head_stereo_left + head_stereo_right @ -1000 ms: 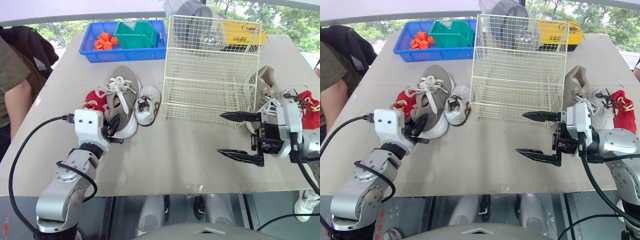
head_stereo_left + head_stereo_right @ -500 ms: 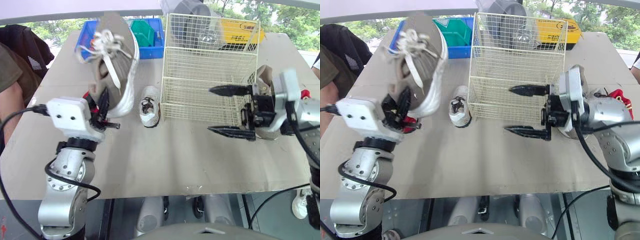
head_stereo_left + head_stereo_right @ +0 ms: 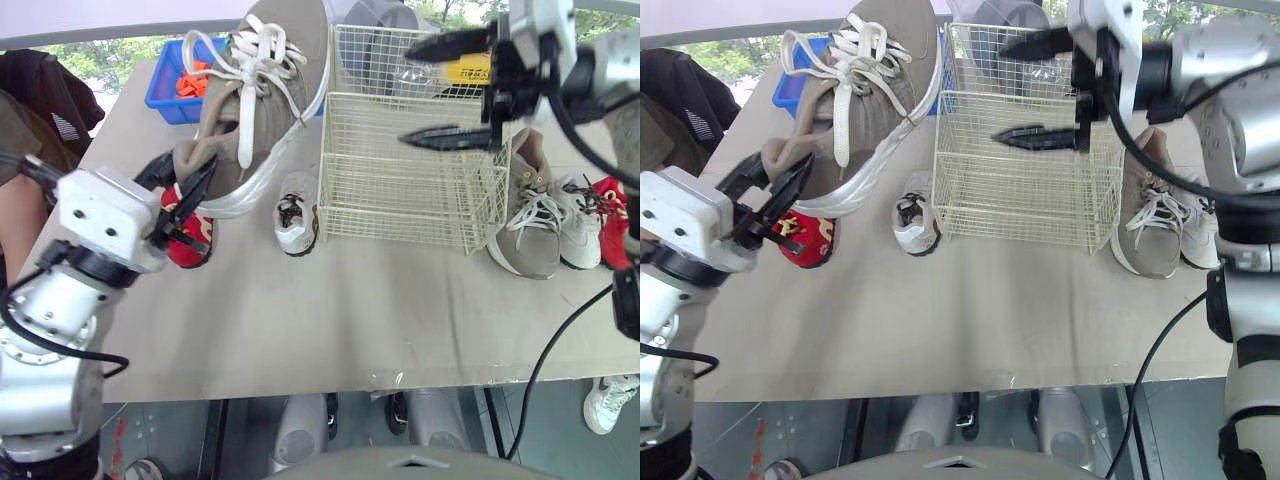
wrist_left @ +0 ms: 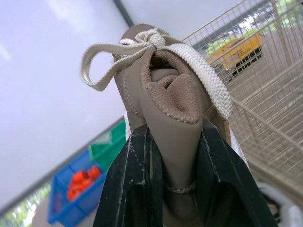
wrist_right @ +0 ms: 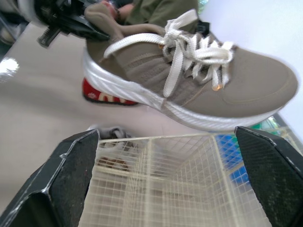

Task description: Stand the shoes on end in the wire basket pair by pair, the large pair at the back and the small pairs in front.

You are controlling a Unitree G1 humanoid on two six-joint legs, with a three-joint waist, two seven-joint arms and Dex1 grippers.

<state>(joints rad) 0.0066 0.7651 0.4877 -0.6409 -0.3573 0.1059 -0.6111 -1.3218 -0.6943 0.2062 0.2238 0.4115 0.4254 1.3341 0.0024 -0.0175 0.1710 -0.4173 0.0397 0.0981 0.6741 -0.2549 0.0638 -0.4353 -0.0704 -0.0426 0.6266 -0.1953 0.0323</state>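
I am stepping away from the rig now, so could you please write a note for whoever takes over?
Left gripper: shut on the heel of the large taupe shoe, in the air left of the wire basket.
Right gripper: open, raised at the basket's top.
Basket empty; nothing placed.
On the table: small white shoe and red shoe on its left; second taupe shoe, other white shoe and other red shoe on its right.
All pairs remain.

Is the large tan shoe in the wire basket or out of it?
Out. The left gripper holds the large tan shoe by its heel, in the air beside the empty wire basket.
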